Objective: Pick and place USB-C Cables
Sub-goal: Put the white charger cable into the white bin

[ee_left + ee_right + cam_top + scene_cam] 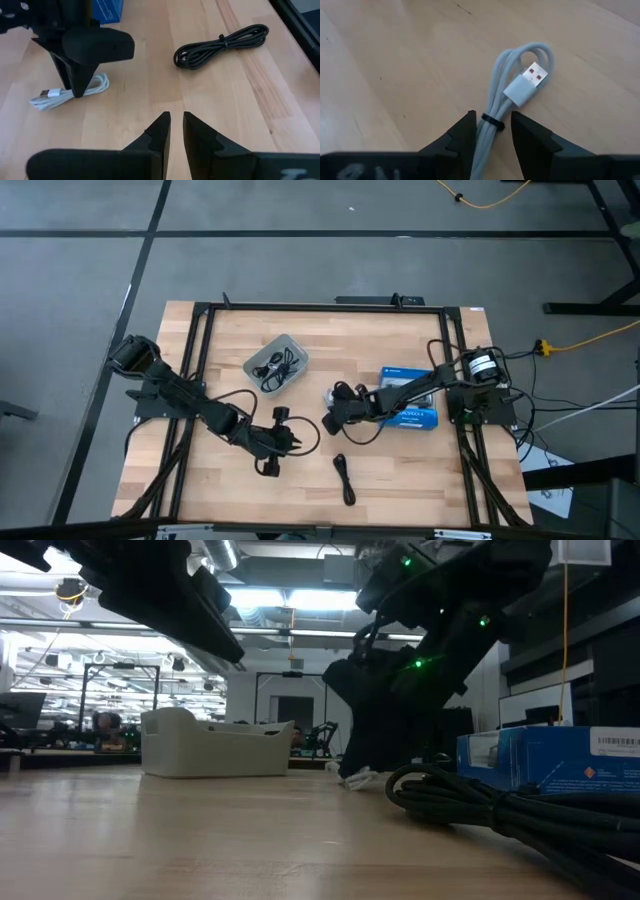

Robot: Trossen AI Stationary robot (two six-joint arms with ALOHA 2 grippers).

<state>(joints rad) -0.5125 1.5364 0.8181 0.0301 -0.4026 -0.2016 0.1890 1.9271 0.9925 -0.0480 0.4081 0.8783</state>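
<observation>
A white USB-C cable point(520, 85), coiled and tied with a black band, lies flat on the wood point(55, 97). My right gripper point(492, 131) is down over it near the table's middle point(330, 423). It is open, with one finger on each side of the bundle by the band. My left gripper point(177, 125) hovers just to its left point(297, 437), shut and holding nothing. A black coiled cable point(343, 477) lies alone nearer the near edge point(220, 45). More dark cables point(275, 368) lie in the tray. My right gripper comes at the white cable from above, its fingers point(467, 132) standing across the bundle next to the black band point(492, 121). The cable lies flat on the table. Whether the fingers touch it, I cannot tell.
The translucent grey tray point(262, 352) stands toward the far left of the middle point(215, 745). A blue retail box point(415, 416) lies under my right arm point(550, 760). A black frame runs round the table's edges. Bare wood lies along the near edge on both sides.
</observation>
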